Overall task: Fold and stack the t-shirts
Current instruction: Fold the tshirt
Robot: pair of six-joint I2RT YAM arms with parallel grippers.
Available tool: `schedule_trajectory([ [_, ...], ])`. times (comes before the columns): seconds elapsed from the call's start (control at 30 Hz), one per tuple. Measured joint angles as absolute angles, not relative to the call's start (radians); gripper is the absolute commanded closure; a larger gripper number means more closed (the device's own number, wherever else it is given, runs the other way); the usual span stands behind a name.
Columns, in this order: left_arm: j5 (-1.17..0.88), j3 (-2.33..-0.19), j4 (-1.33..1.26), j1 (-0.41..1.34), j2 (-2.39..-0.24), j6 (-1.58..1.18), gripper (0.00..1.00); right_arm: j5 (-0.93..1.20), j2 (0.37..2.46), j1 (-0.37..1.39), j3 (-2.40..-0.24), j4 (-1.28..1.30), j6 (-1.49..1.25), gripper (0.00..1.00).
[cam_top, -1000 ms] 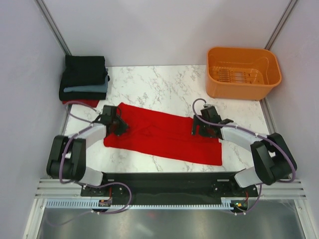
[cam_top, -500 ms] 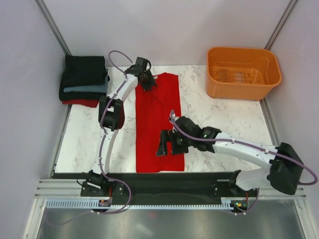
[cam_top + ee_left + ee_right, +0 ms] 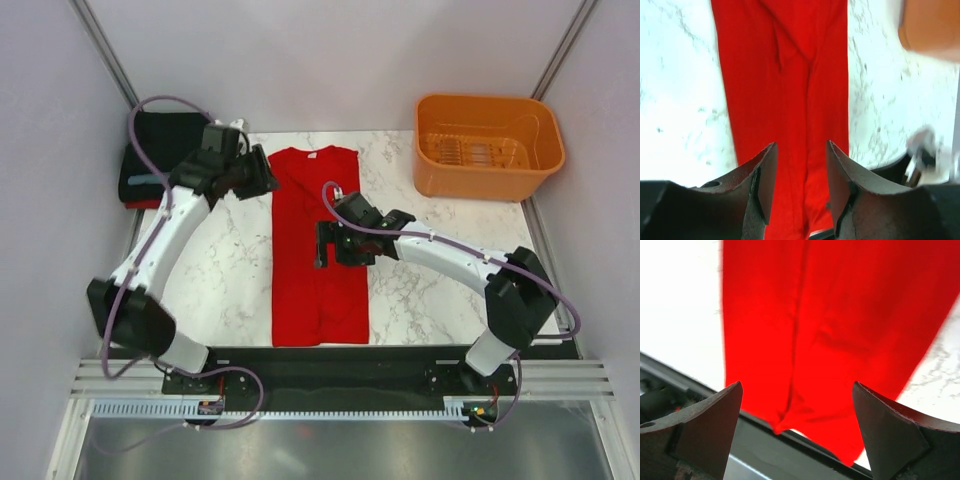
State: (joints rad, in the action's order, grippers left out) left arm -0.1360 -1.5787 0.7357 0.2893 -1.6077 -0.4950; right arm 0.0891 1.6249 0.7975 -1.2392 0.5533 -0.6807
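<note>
A bright red t-shirt (image 3: 318,250) lies flat as a long narrow strip down the middle of the table, collar at the far end. It also shows in the left wrist view (image 3: 785,75) and the right wrist view (image 3: 840,315). My left gripper (image 3: 266,178) is open and empty at the shirt's far left corner, its open jaws (image 3: 800,145) above the cloth. My right gripper (image 3: 323,245) hovers over the shirt's middle, wide open and empty (image 3: 797,385). Folded shirts (image 3: 165,140) are stacked at the back left, black over slate-blue over red, partly hidden by my left arm.
An orange plastic basket (image 3: 487,145) stands at the back right, and its edge shows in the left wrist view (image 3: 930,25). The black base rail (image 3: 330,360) runs along the table's near edge, just below the shirt's hem. Grey walls close in both sides.
The red shirt, crosswise a second ago, now lies lengthwise. My left gripper has drawn back from the collar to the far left corner. My right gripper has moved farther up the shirt.
</note>
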Motion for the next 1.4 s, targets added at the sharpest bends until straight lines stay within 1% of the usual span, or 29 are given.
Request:
schedule_trajectory([
  [0.13,-0.154,-1.259,0.681,0.302,-1.312,-0.489,0.50,0.034,1.618,0.785,-1.216,0.567,-0.685,0.03],
  [0.2,-0.176,-1.068,0.658,0.313,-1.201,-0.495,0.50,0.015,1.564,0.784,-1.143,0.533,-0.702,0.04],
  [0.33,-0.249,-0.725,0.649,0.345,-1.061,-0.546,0.50,-0.008,1.367,0.788,-0.873,0.495,-0.797,0.09],
  [0.43,-0.259,-0.593,0.663,0.412,-0.965,-0.620,0.50,-0.017,1.209,0.817,-0.668,0.466,-0.889,0.12],
  [0.57,-0.265,-0.535,0.627,0.493,-0.876,-0.715,0.51,-0.023,1.107,0.881,-0.519,0.437,-0.991,0.16],
  [0.7,-0.245,-0.462,0.595,0.553,-0.860,-0.809,0.52,-0.023,1.092,0.908,-0.465,0.369,-1.053,0.24],
  [0.8,-0.235,-0.408,0.593,0.589,-0.824,-0.862,0.52,-0.023,1.095,0.916,-0.443,0.315,-1.076,0.28],
  [0.9,-0.214,-0.370,0.593,0.621,-0.785,-0.909,0.53,-0.019,1.113,0.926,-0.429,0.259,-1.093,0.38],
  [0.93,-0.211,-0.364,0.593,0.633,-0.779,-0.921,0.53,-0.019,1.122,0.930,-0.427,0.242,-1.097,0.45],
  [1.0,-0.203,-0.358,0.588,0.652,-0.777,-0.942,0.53,-0.019,1.134,0.939,-0.423,0.223,-1.103,0.52],
  [1.03,-0.197,-0.354,0.586,0.662,-0.777,-0.952,0.53,-0.020,1.136,0.941,-0.418,0.217,-1.105,0.58],
  [1.1,-0.184,-0.346,0.582,0.678,-0.782,-0.970,0.54,-0.020,1.135,0.947,-0.407,0.211,-1.111,0.65],
  [1.17,-0.176,-0.337,0.577,0.689,-0.789,-0.983,0.54,-0.020,1.132,0.947,-0.396,0.203,-1.114,0.74],
  [1.23,-0.162,-0.326,0.574,0.700,-0.794,-0.996,0.54,-0.022,1.127,0.947,-0.387,0.198,-1.118,0.80],
  [1.33,-0.135,-0.321,0.577,0.719,-0.794,-1.012,0.54,-0.021,1.125,0.947,-0.376,0.189,-1.122,0.82],
  [1.4,-0.104,-0.333,0.595,0.741,-0.797,-1.017,0.54,-0.020,1.125,0.947,-0.372,0.180,-1.122,0.85],
])
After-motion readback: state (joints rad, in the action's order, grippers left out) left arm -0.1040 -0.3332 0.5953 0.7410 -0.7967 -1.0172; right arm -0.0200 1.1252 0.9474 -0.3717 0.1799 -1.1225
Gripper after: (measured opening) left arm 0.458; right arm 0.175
